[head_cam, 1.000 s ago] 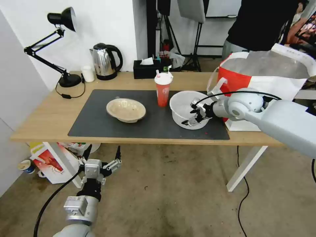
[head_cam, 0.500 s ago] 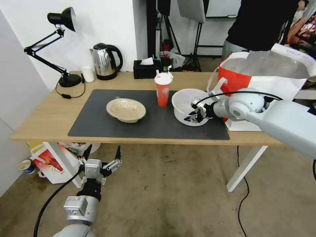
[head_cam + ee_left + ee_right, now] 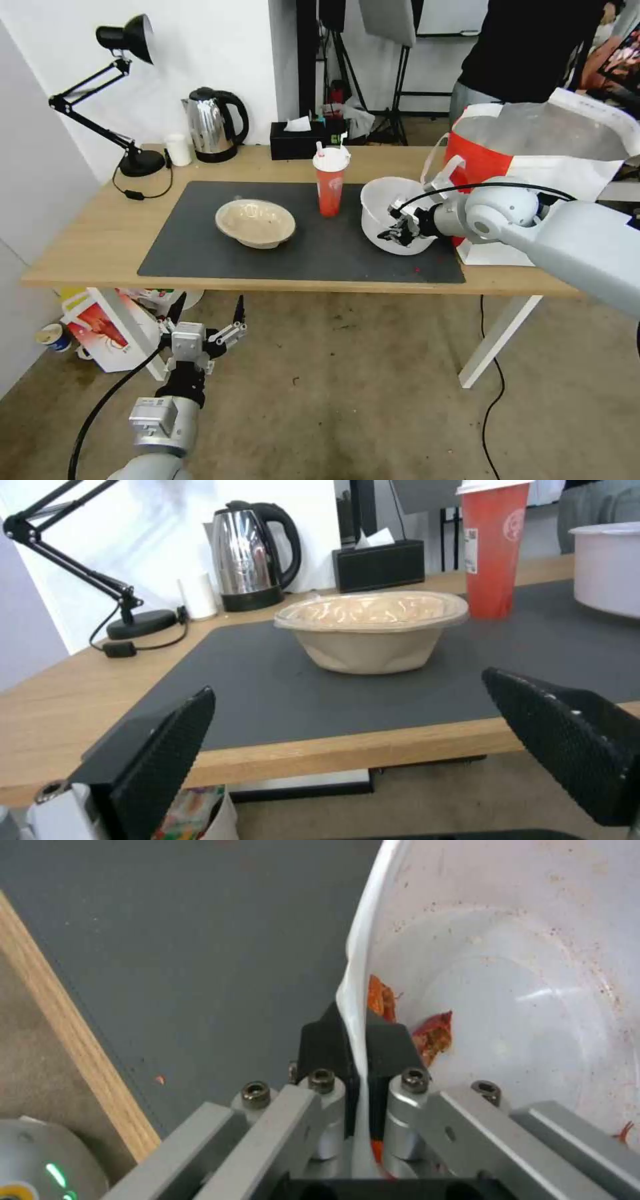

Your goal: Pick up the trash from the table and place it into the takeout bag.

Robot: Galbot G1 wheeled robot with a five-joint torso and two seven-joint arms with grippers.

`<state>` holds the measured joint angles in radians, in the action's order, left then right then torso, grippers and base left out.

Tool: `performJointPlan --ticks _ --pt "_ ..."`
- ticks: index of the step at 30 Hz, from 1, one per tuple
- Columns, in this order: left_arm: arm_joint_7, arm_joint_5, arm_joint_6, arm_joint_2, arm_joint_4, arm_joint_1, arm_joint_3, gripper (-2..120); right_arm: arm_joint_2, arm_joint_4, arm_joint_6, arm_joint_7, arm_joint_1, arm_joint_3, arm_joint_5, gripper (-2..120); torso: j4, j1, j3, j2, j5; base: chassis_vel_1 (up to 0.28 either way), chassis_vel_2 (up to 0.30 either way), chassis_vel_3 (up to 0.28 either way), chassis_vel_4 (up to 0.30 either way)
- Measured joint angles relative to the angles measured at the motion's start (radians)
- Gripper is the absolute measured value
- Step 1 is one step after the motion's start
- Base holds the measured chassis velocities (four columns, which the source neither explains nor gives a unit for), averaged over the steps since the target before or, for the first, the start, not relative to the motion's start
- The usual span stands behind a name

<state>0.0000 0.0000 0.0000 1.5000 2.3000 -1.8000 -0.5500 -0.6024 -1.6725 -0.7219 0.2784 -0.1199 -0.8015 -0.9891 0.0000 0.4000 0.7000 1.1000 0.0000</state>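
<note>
The right hand (image 3: 398, 231) is clamped on the rim of the large white bowl (image 3: 387, 203), which tilts above the dark grey mat (image 3: 200, 233) at the table's (image 3: 87, 247) right end, just beside the white and red takeout bag (image 3: 527, 167). The right wrist view adds what the head view cannot resolve: one black pad inside the wall and one outside, pinching the bowl's thin edge (image 3: 350, 990), with two red scraps (image 3: 433, 1032) lying near the grip (a few red specks dot the inner wall). The left wrist view, from just above table height, shows the left hand's two black fingers (image 3: 167, 750) spread wide apart, framing the shallow beige paper bowl (image 3: 373, 630) and the red drink cup (image 3: 490, 545) behind it. In the head view the left hand (image 3: 200, 327) is held just above table height, in front of the table. Three pieces of trash in all: one white bowl, one red cup, one beige bowl.
</note>
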Motion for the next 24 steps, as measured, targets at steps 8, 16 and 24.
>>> performJointPlan --ticks 8,16,24 --pt "0.0 0.0 0.0 0.0 0.0 0.0 0.0 100 0.006 -0.014 0.0 0.009 -0.018 0.001 -0.017 0 -0.0001 0.0 0.0 0.0 0.0 0.0 0.0 0.0 0.0" --pt "0.0 0.0 0.0 0.0 0.0 0.0 0.0 100 0.015 -0.115 0.0 0.012 -0.107 0.017 -0.082 0 0.0002 0.0 0.0 0.0 -0.0004 0.0 0.0 0.0 0.0" --pt "0.0 0.0 0.0 0.0 0.0 0.0 0.0 100 0.018 -0.152 0.0 0.013 -0.177 -0.028 -0.106 0 0.0 0.0 0.0 0.0 -0.0001 0.0 0.0 0.0 0.0"
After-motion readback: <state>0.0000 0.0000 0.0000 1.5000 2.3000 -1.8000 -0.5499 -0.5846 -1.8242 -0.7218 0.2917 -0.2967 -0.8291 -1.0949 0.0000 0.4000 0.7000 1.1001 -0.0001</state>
